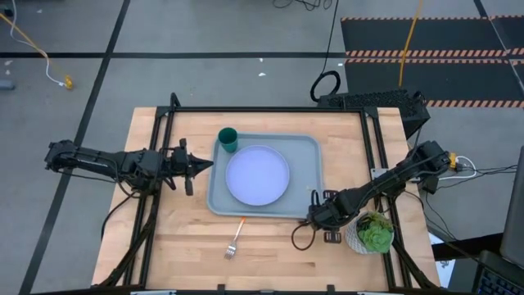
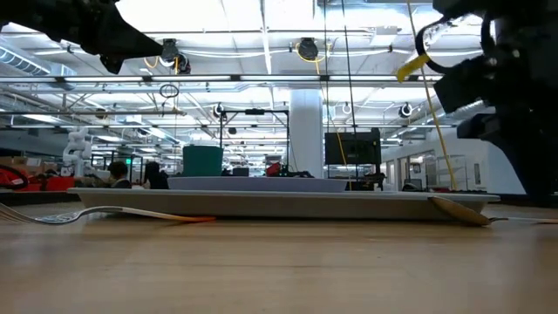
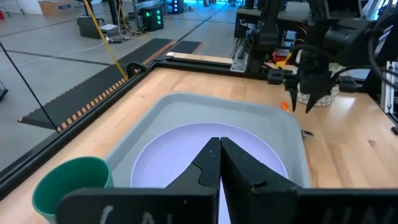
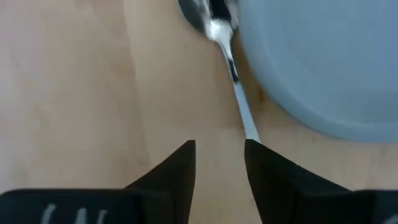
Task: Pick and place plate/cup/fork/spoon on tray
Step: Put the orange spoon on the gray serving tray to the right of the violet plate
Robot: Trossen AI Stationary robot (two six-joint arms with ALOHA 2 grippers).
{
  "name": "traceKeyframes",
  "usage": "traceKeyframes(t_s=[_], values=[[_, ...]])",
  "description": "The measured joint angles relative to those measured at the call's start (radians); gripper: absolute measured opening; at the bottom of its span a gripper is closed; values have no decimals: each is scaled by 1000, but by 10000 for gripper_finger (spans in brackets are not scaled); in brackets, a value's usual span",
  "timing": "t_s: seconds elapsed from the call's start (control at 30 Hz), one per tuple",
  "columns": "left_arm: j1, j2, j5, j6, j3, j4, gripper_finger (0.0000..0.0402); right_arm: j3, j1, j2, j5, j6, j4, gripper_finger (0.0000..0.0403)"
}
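1. Fingers of the right gripper (image 4: 219, 168) stand slightly apart with a narrow gap, holding nothing; in the right wrist view they point down at the wood by the end of the spoon's handle.
2. The spoon shows there, silver bowl at the frame's top and thin handle running down to the fingertips, lying on the table (image 1: 270, 254) right against the rounded corner of the tray (image 4: 323, 62).
3. In the high view the right gripper (image 1: 313, 215) sits at the tray's lower right corner, lower centre-right of the frame.
4. The fork (image 1: 236, 238) lies on the wood below the tray (image 1: 307, 176), lower centre, orange handle toward the tray, tines away.
5. The plate (image 1: 257, 175) rests flat in the tray's middle.
6. The cup (image 1: 228, 139) stands upright in the tray's upper left corner, beside the plate.
7. The left gripper (image 1: 205, 165) hovers at the tray's left edge, its fingers (image 3: 249, 174) pressed together and empty.
8. A white bowl of greens (image 1: 372, 233) stands at the lower right, beside the right arm.
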Motion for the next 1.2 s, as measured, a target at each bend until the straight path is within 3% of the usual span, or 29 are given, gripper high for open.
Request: traceKeyframes(t_s=[0.37,0.67,0.9,1.2], values=[[0,0,-1,-1,0,1,7,-71,0,-3,7,-7,83,116],[0,0,-2,-2,0,2,8,-26,0,0,10,-26,33,101],[0,0,-6,-5,0,1,8,-28,0,0,74,-49,44,98],[0,0,-6,-7,0,-12,7,-106,0,-4,81,-51,186,98]])
